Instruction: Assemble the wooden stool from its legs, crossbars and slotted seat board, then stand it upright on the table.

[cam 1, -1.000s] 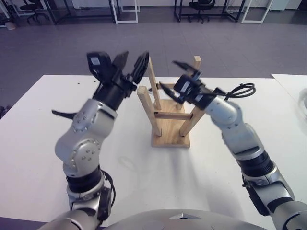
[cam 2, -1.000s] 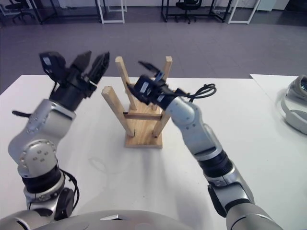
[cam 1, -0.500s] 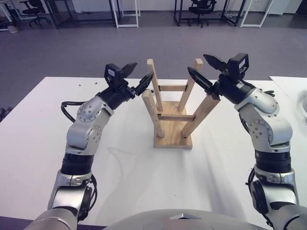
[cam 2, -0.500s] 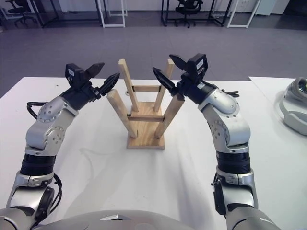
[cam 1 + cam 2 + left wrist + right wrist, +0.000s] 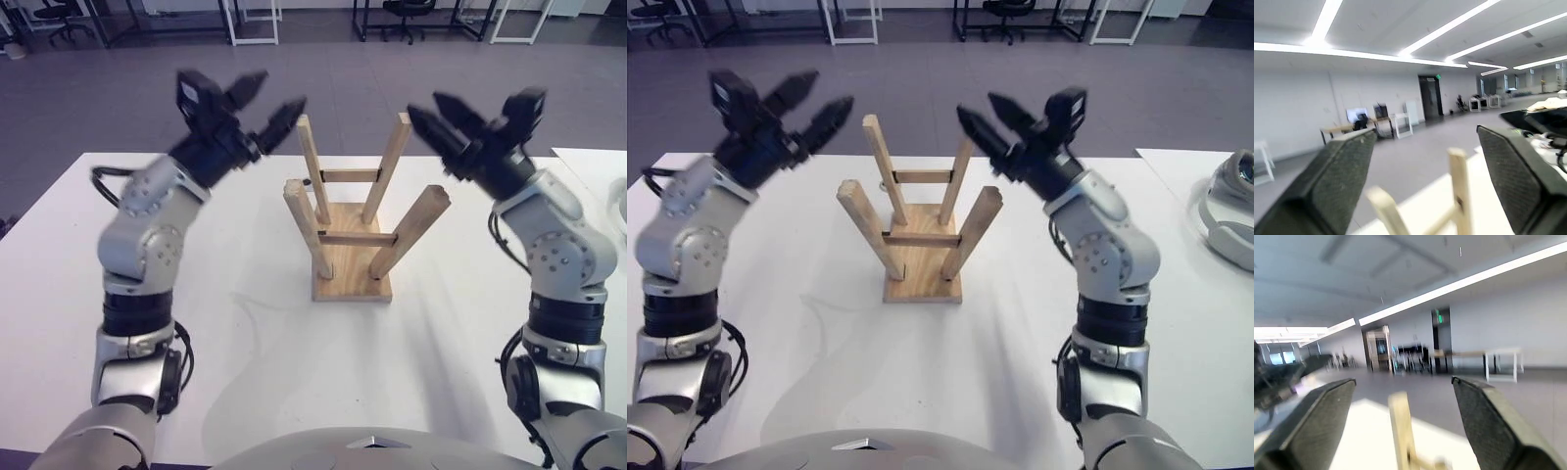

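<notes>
Four pale square-section wooden legs already sit in the flat light-wood slotted seat board, tied by two thin wooden crossbars, one high across the far pair and one lower across the near pair. Assembly looks done as far as I can judge, though joint tightness can't be checked. The pale wooden stool is upside down, with the seat board flat on the white worktop and the legs splayed upward. What's left is to flip it and stand it upright on its legs. The black two-finger left claw is spread wide and empty, raised just beside the top of the far left leg, with no contact that I can make out. The black right claw is also spread wide and holds nothing, up near the top of the far right leg. The stool lies between the two claws and mostly below them. In the left wrist view the dark padded fingers frame the leg tips beyond them, with nothing pinched between. The next move likely needs a grip on the legs or the seat edge to turn it over.
</notes>
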`<action>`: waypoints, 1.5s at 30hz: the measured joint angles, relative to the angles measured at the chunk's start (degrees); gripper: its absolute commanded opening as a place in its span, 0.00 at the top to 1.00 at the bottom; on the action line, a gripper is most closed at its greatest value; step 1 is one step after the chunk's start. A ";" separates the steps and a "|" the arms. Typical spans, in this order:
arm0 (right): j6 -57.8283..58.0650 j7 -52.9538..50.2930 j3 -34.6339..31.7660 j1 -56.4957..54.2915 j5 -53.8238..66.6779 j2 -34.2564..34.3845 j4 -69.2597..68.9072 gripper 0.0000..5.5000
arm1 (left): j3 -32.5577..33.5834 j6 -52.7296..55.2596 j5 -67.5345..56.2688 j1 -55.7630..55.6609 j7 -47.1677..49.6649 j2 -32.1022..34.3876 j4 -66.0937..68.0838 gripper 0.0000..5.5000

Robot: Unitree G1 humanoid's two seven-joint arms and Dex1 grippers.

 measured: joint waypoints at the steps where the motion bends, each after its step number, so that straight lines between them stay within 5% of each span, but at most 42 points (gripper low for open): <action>1: -2.03 0.50 1.24 1.37 -1.27 -0.84 -0.66 0.33 | -0.57 -0.46 -0.47 2.48 0.09 -2.07 0.84 0.31; 8: -5.83 -1.26 2.23 4.18 -1.02 1.74 -1.42 0.33 | -1.21 -4.97 3.08 4.81 -1.26 0.75 2.88 0.31; 13: -3.05 -3.82 -6.33 -0.37 8.98 3.65 4.42 0.33 | 9.96 1.06 -5.28 -0.85 1.26 2.71 4.26 0.31; 16: -7.85 2.37 -0.20 1.21 -2.36 -0.35 14.65 0.33 | 15.19 -0.55 -3.37 0.51 0.47 7.69 8.80 0.31; 20: -9.11 16.88 17.15 11.70 -9.25 0.28 15.43 0.33 | 10.65 -8.62 9.10 14.29 -6.70 12.92 13.78 0.31; 24: -6.27 21.84 23.48 17.38 -8.79 -1.14 2.46 0.33 | 3.56 -13.17 18.03 27.20 -18.65 21.95 13.89 0.31; 30: -4.67 25.20 15.81 34.54 -10.20 -15.38 -3.19 0.33 | -2.51 -10.89 22.56 38.79 -26.76 28.49 5.08 0.31; 35: -12.83 20.53 11.41 24.90 -16.28 -13.81 16.67 0.33 | -7.26 -9.44 25.27 38.21 -25.96 27.50 2.62 0.31; 39: -25.61 13.20 16.32 7.56 -28.90 -4.83 41.47 0.33 | -12.90 -10.25 29.79 29.18 -23.78 24.10 7.11 0.31; 45: -32.82 15.97 17.16 12.17 -30.21 -3.92 39.37 0.33 | -12.03 -8.55 35.57 17.62 -6.38 11.16 21.22 0.31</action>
